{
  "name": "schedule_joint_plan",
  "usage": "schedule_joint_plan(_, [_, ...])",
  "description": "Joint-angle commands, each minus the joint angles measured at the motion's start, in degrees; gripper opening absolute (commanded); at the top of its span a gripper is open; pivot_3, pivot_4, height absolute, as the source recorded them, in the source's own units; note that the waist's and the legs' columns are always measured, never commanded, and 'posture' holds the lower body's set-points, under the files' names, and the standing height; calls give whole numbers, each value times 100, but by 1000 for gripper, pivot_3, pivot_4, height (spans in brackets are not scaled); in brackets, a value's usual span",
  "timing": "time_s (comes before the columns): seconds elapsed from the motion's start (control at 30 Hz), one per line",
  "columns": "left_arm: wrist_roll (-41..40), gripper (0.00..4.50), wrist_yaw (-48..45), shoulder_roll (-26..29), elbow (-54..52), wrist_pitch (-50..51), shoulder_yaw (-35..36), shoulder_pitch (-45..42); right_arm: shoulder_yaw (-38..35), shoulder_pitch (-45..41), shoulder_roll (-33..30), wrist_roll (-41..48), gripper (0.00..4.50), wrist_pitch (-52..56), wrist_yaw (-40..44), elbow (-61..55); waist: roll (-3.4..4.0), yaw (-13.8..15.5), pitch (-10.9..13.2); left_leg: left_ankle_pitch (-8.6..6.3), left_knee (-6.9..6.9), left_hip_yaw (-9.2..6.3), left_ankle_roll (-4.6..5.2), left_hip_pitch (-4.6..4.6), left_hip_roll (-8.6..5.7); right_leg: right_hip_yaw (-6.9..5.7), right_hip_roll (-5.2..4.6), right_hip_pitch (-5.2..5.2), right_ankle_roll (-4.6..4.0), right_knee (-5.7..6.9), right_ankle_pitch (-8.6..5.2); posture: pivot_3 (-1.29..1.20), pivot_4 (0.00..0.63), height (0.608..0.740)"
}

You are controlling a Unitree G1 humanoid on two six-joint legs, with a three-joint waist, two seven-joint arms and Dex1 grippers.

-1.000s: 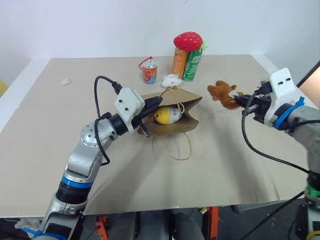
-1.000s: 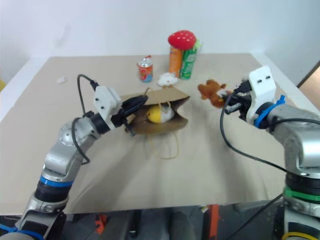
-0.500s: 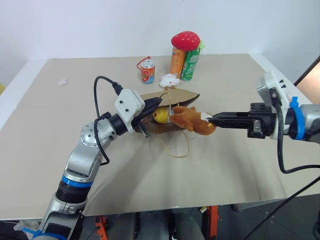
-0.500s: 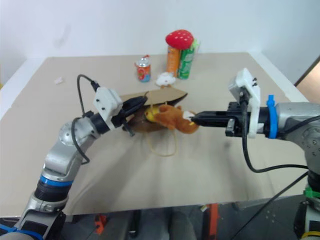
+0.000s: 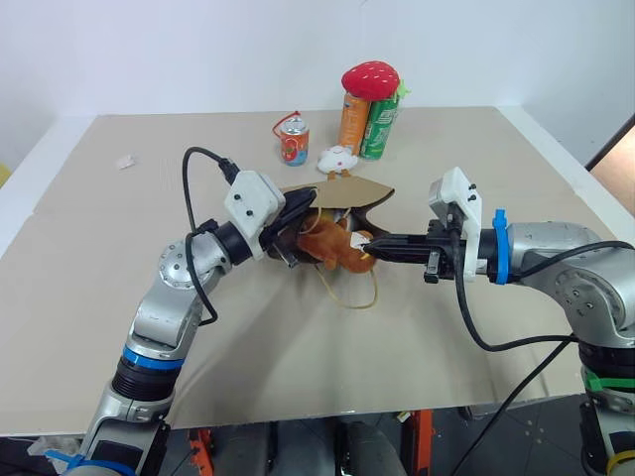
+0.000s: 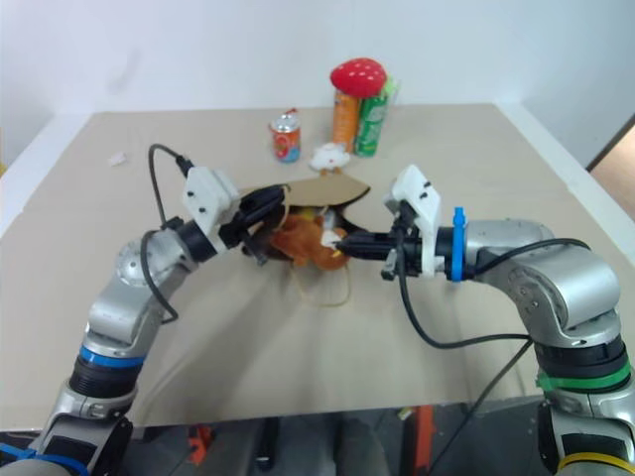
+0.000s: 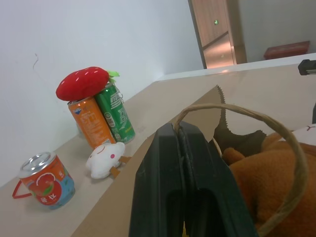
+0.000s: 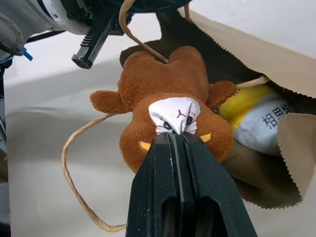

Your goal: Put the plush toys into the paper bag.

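The paper bag (image 5: 349, 190) lies on its side on the table with its mouth facing my right arm. My left gripper (image 5: 298, 214) is shut on the bag's upper edge (image 7: 113, 212) and holds the mouth up. A cord handle (image 7: 276, 129) loops in front of it. The brown plush toy (image 5: 331, 244) sits in the bag's mouth, and my right gripper (image 5: 368, 241) is shut on its white face (image 8: 174, 112). The yellow and white egg-shaped plush toy (image 8: 253, 116) lies deeper inside the bag, beside the brown one.
An orange can (image 5: 355, 123) and a green can (image 5: 380, 127) stand at the back of the table with a red strawberry plush (image 5: 371, 81) on top. A small red can (image 5: 297, 142) and a small white figure (image 5: 339, 158) sit just behind the bag. The second cord handle (image 5: 349, 296) trails on the table.
My right gripper has swung left from the table's right side, carrying the brown toy to the bag's mouth and partly in. The left gripper has kept its hold in place.
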Motion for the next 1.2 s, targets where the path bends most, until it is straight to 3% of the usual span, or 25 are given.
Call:
schedule_joint_plan(0.03, [-47,0,59,59,-226,11,144,-66,-163,55,-462,-31,28,-167,438,16,0,1,0,0,0,0,0,0,0,0,0,1,0,0,0,0,150,740])
schedule_joint_plan(0.23, [-61,0,43,78,-246,54,152,-90,-382,227,-1088,-167,28,-522,978,299,0,4,0,-2,0,3,-3,0,0,1,-4,1,0,-6,0,0,150,740])
schedule_joint_plan(0.53, [-72,0,4,84,-207,99,146,-165,-187,37,-797,-383,28,-742,686,370,0,0,0,-4,0,4,-5,1,14,0,-5,0,-6,-6,4,0,150,740])
schedule_joint_plan(0.7, [-56,0,-7,82,-243,102,115,-166,23,-321,-347,-517,28,-747,320,445,0,-1,0,-2,0,7,-2,1,10,1,0,0,-5,-6,5,0,150,740])
schedule_joint_plan(0.93, [-63,0,8,31,-296,136,52,-183,689,-910,803,-1265,28,-997,-642,1052,-1,-14,0,-1,1,9,-2,3,14,4,6,-2,-8,-6,13,0,150,740])
schedule_joint_plan(1.1, [-62,0,51,3,-351,181,53,-168,994,-834,952,-1844,28,-1265,-834,1273,-2,14,0,1,1,7,1,-3,5,6,9,-2,-2,-8,14,0,150,740])
schedule_joint_plan(1.17, [-51,0,57,5,-368,186,53,-136,946,-846,1033,-1818,667,-1196,-849,1267,-2,7,0,1,1,11,2,-2,4,10,9,-2,4,-10,17,0,150,740])
schedule_joint_plan(1.2, [-46,0,57,7,-373,189,51,-128,926,-857,1074,-1794,754,-1165,-833,1251,-2,4,0,1,1,10,2,-2,7,9,12,-2,5,-10,18,0,150,740])
